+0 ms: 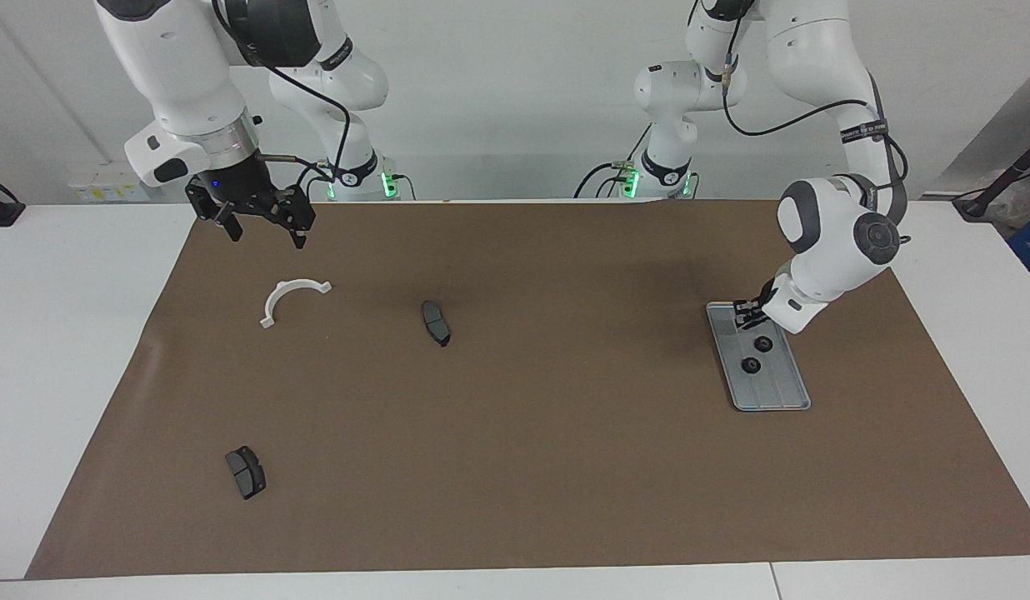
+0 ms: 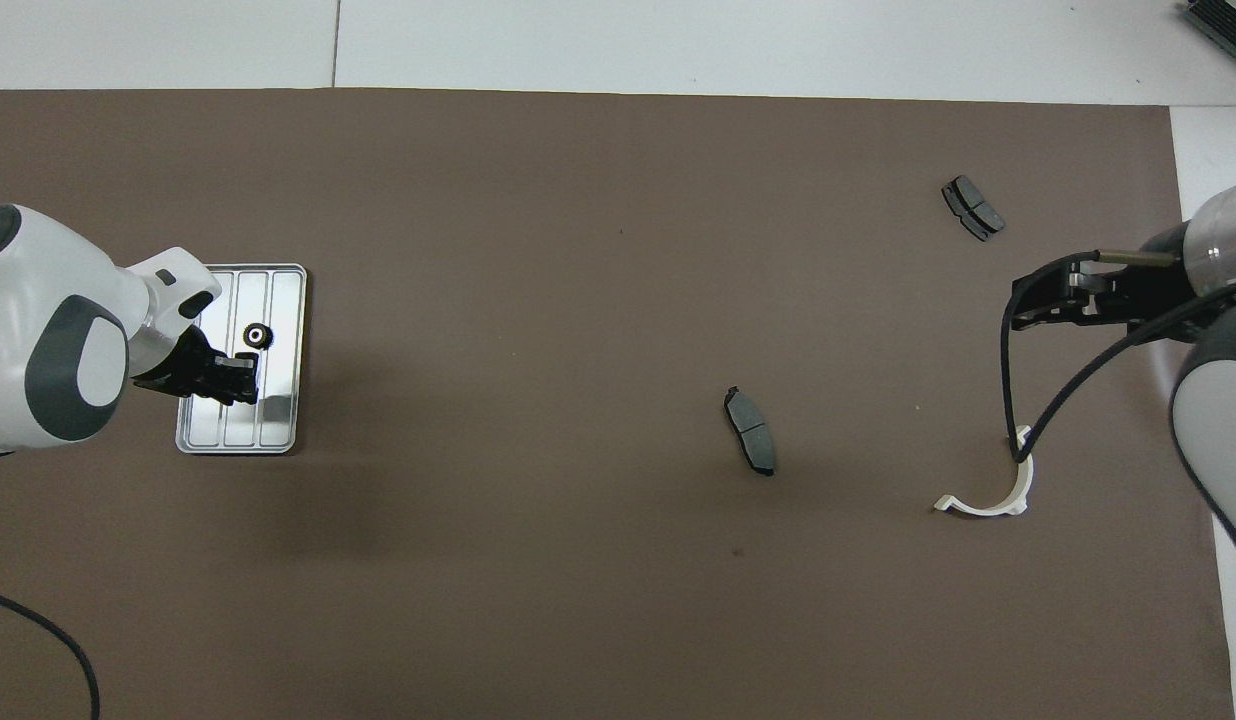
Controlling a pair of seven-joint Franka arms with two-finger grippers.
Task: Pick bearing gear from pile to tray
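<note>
The silver tray (image 1: 782,392) lies at the left arm's end of the mat; it also shows in the overhead view (image 2: 278,300). Two small black gears (image 1: 762,342) (image 1: 751,365) lie in it; the overhead view shows one gear (image 2: 255,336), the other is hidden under the hand. My left gripper (image 1: 744,318) (image 2: 240,380) is low over the tray's end nearer the robots, beside the gears. My right gripper (image 1: 265,236) (image 2: 1023,310) hangs open and empty above the mat, close to the white half-ring bracket (image 1: 294,298) (image 2: 988,495).
One dark grey curved pad (image 1: 436,322) (image 2: 750,430) lies mid-mat. A second pad (image 1: 246,472) (image 2: 972,207) lies farther from the robots at the right arm's end. I see no gear on the brown mat (image 1: 515,467) outside the tray.
</note>
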